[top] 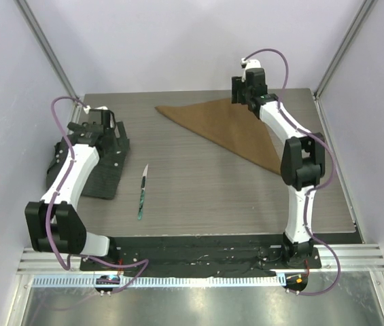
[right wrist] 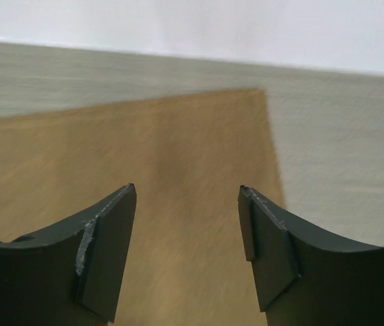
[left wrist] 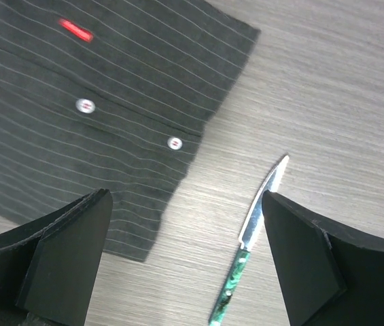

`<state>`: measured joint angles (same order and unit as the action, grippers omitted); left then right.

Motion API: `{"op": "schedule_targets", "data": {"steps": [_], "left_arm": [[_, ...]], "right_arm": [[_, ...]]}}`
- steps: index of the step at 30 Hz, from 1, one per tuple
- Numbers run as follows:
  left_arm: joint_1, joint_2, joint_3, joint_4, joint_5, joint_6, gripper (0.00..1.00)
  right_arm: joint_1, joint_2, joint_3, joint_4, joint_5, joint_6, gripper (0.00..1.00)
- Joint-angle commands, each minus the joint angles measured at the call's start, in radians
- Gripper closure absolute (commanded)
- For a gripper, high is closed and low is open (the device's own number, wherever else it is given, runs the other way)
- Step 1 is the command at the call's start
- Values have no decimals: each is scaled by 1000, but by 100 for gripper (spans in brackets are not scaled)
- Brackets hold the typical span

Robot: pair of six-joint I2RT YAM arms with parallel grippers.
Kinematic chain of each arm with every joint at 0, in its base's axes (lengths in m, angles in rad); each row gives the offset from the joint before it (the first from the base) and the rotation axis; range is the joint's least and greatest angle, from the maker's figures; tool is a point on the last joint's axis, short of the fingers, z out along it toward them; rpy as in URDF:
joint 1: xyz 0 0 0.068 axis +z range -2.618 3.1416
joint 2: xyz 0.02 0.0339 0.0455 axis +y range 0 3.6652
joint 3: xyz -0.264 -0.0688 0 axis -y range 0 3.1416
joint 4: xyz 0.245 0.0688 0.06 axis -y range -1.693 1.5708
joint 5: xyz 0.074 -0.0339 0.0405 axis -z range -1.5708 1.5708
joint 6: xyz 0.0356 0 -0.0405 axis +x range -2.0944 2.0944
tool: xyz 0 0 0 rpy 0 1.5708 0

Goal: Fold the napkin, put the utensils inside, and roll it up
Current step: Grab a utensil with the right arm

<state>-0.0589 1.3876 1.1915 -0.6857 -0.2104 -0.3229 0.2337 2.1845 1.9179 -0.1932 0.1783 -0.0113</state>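
Note:
The tan-brown napkin (top: 225,129) lies folded into a triangle at the back right of the table. My right gripper (top: 240,97) hovers over its far corner. In the right wrist view it (right wrist: 187,190) is open, with the napkin (right wrist: 178,136) below the gap and nothing between the fingers. The knife (top: 143,193), silver blade and green speckled handle, lies alone on the wood left of centre. My left gripper (top: 98,128) hangs over the dark shirt, wide open (left wrist: 185,195). In its wrist view the knife (left wrist: 249,238) lies just inside the right finger, untouched.
A dark grey striped shirt (top: 103,176) lies at the table's left edge, with its corner reaching toward the knife (left wrist: 96,102). Metal frame posts and pale walls close in the sides and back. A black base plate (top: 198,248) runs along the near edge.

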Motion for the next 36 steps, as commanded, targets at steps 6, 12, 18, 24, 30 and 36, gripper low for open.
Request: {"op": "schedule_targets", "data": {"steps": [6, 12, 18, 24, 30, 36], "left_arm": [[-171, 60, -131, -46, 19, -160, 9], [-260, 34, -260, -32, 68, -252, 14], [-283, 25, -346, -5, 92, -306, 28], [-288, 39, -398, 40, 120, -327, 43], [-297, 79, -412, 92, 161, -331, 59], [-321, 117, -418, 147, 204, -370, 81]], "right_arm": [[15, -344, -404, 9, -204, 229, 34], [18, -445, -537, 11, -241, 257, 35], [21, -459, -566, 21, -292, 275, 37], [30, -465, -582, 20, -306, 287, 38], [36, -471, -585, 12, -306, 286, 38], [38, -476, -579, 0, -301, 281, 38]]}}
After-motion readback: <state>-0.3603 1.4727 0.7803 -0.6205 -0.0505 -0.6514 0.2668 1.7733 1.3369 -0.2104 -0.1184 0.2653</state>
